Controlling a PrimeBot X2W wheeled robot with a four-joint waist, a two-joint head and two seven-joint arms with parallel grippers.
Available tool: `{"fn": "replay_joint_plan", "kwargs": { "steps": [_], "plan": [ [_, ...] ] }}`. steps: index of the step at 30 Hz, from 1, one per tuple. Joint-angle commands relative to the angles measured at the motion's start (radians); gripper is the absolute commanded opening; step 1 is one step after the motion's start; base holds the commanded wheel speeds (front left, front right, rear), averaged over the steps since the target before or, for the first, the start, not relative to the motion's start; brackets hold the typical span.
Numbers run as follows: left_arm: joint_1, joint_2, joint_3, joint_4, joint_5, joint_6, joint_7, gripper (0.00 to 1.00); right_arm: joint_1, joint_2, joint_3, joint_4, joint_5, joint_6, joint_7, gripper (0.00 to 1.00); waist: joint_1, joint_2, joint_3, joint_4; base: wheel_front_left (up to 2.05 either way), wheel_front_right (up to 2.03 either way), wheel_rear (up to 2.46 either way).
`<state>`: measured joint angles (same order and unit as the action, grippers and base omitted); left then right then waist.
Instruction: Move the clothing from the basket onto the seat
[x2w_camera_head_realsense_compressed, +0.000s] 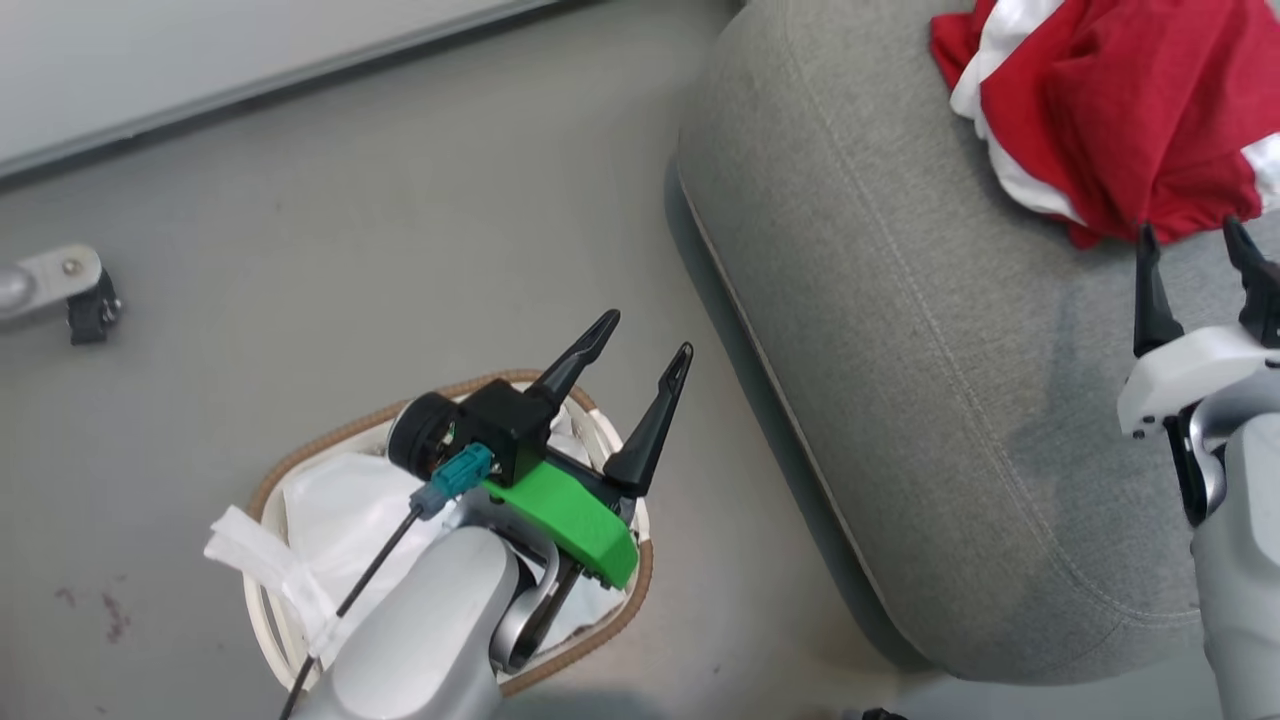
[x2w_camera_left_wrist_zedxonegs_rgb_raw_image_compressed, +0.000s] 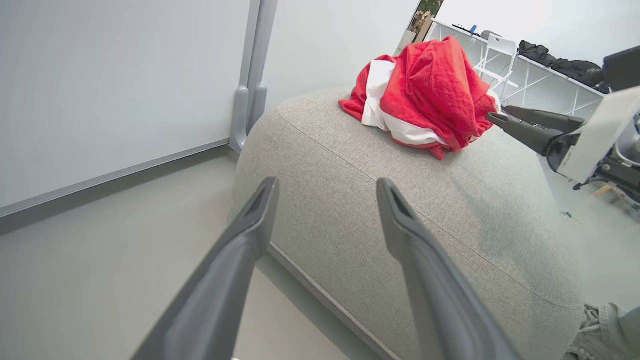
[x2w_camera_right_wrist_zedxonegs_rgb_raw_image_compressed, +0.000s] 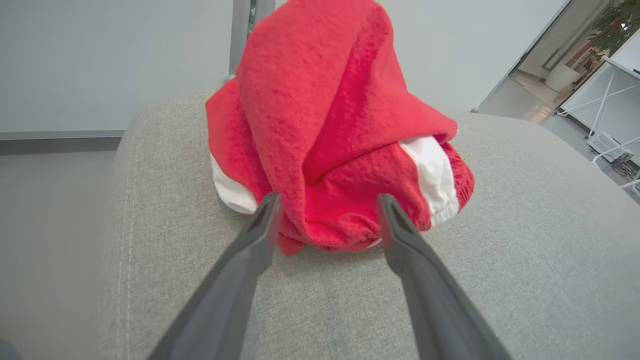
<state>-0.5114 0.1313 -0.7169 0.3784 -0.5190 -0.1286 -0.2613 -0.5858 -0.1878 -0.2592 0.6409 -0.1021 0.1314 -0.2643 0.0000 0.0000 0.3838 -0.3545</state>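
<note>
A: Right gripper (x2w_camera_right_wrist_zedxonegs_rgb_raw_image_compressed: 328, 200) status?
B: Jaws are seen spread wide, nothing clamped. Tips are set at the near edge of the clothing (x2w_camera_head_realsense_compressed: 1100, 100); contact can't be judged.
A: Left gripper (x2w_camera_head_realsense_compressed: 648, 333)?
B: Spread wide too, nothing held, hung over the basket (x2w_camera_head_realsense_compressed: 350, 425).
A: Clothing location?
B: Heaped on the seat (x2w_camera_head_realsense_compressed: 900, 300), near its rounded end. Basket is stood on grey floor (x2w_camera_head_realsense_compressed: 350, 220) beside the seat; white liner (x2w_camera_head_realsense_compressed: 340, 500) is seen inside. Pale wall panel (x2w_camera_head_realsense_compressed: 200, 60) behind.
</note>
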Motion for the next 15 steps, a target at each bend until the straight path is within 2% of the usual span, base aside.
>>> {"fn": "replay_joint_plan", "kwargs": {
  "steps": [1,15],
  "plan": [
    [0.033,-0.009,0.011,-0.005,0.013,-0.001,-0.004,1.0,0.039,-0.003,0.004,-0.017,0.009,-0.001,0.0,1.0,0.0,0.0,-0.097,-0.011,0.0,0.0,0.0],
    [0.177,-0.049,0.104,-0.007,0.075,-0.003,-0.003,1.0,0.18,0.037,0.048,-0.162,0.074,-0.001,0.0,1.0,0.0,0.0,-0.245,0.024,0.0,0.0,0.0]
  ]
}}
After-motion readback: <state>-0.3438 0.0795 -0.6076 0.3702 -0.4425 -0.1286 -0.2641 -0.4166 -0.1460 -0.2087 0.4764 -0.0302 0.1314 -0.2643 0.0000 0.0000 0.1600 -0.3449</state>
